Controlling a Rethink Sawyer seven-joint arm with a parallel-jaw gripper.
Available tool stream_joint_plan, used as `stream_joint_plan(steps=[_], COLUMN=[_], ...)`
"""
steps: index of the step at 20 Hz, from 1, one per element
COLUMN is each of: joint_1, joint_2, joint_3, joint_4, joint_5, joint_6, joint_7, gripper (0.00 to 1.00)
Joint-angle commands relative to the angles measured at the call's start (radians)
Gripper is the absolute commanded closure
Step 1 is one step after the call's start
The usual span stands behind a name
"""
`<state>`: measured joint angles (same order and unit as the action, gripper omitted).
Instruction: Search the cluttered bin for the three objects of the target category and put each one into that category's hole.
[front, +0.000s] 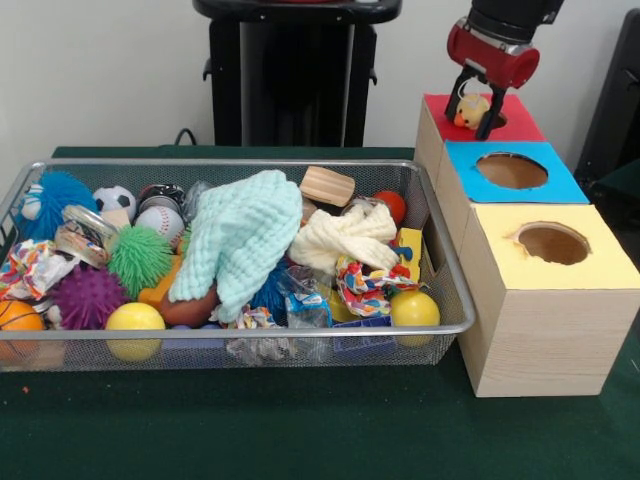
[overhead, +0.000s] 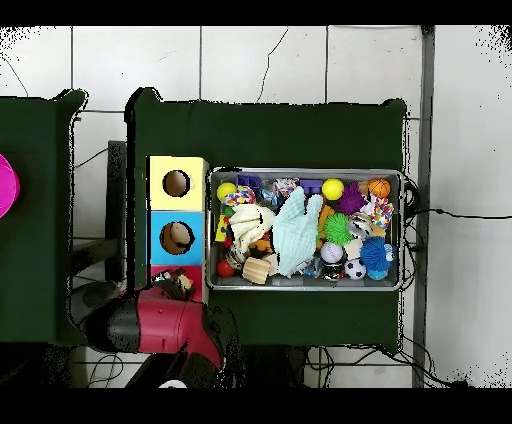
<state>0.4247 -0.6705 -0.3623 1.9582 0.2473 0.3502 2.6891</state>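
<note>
**Hovering over the red hole with a plush toy in the jaws**

Reaching down from the top of the front view, the red and black arm (front: 505, 35) has its gripper (front: 473, 115) right above the red-surrounded hole (front: 492, 120) of the far wooden box. The jaws point downward, and between them sits a small yellowish plush toy (front: 471, 110) with an orange patch, pinched from both sides. The toy hangs at the hole's mouth, over the red surround; whether it touches the rim is hard to say.

From overhead, the arm's red body (overhead: 160, 322) covers most of the red box, and the gripper itself is hidden under it.

Next along the row, the blue-surrounded hole (front: 512, 170) and the yellow-surrounded hole (front: 552, 243) lie nearer the front camera.

Beside the boxes on the green tabletop (front: 300, 430), the wire mesh bin (front: 250, 335) is packed: a mint knitted cloth (front: 240, 235) drapes across the middle, a cream cloth (front: 345, 238) beside it, with spiky balls (front: 88, 296), rope toys (front: 365, 285), a baseball (front: 160, 222) and yellow balls (front: 134, 320) all around.
</note>
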Motion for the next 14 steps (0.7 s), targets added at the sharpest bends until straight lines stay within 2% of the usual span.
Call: stream_joint_plan(steps=[1, 9, 11, 14], joint_1=[0.055, 0.138, 0.171, 0.267], joint_2=[0.153, 0.215, 0.24, 0.319], joint_3=[0.097, 0.045, 0.02, -0.088], joint_4=[-0.054, -0.08, -0.084, -0.136], joint_5=[0.133, 0.26, 0.318, 0.389], joint_6=[-0.046, -0.001, 0.011, 0.089], joint_7=[0.281, 0.35, 0.409, 0.532], gripper=[0.0, 0.0, 0.0, 0.0])
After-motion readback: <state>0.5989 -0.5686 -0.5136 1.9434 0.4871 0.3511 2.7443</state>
